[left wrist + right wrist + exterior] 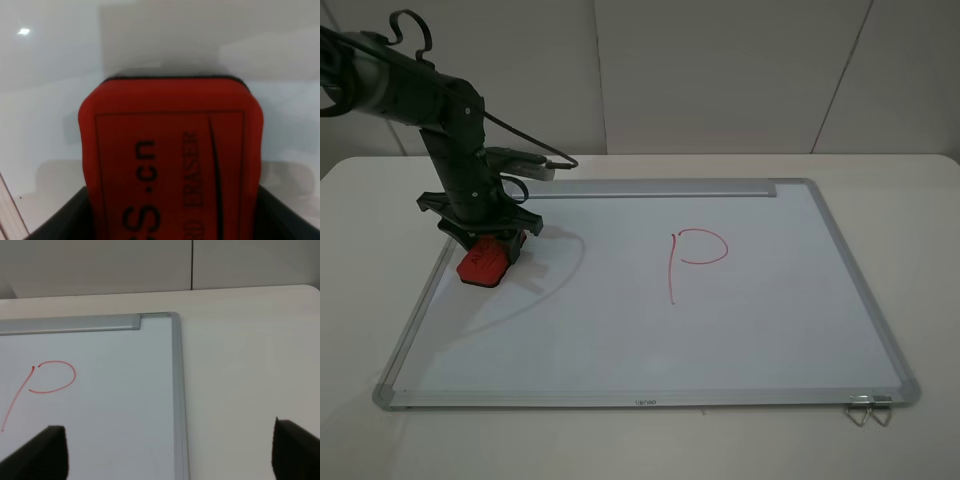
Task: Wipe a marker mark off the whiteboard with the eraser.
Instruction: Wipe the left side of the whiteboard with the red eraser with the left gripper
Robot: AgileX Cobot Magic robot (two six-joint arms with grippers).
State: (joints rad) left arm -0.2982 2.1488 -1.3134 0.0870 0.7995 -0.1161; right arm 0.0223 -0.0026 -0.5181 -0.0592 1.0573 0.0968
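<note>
metal clip (867,410) hangs on the board's (720,340) near edge, by its right corner. white counter (930,260) shows all round the board, with a pale panelled wall (720,70) behind. eraser (483,263) rests on the board just inside its left edge, towards the far side, clenched in the left hand (488,240). red p (695,255) stands mid-board, well apart from the eraser, bare white between them. right hand (170,455) hangs released, fingers wide, high off the board's near side, facing its right edge.
</note>
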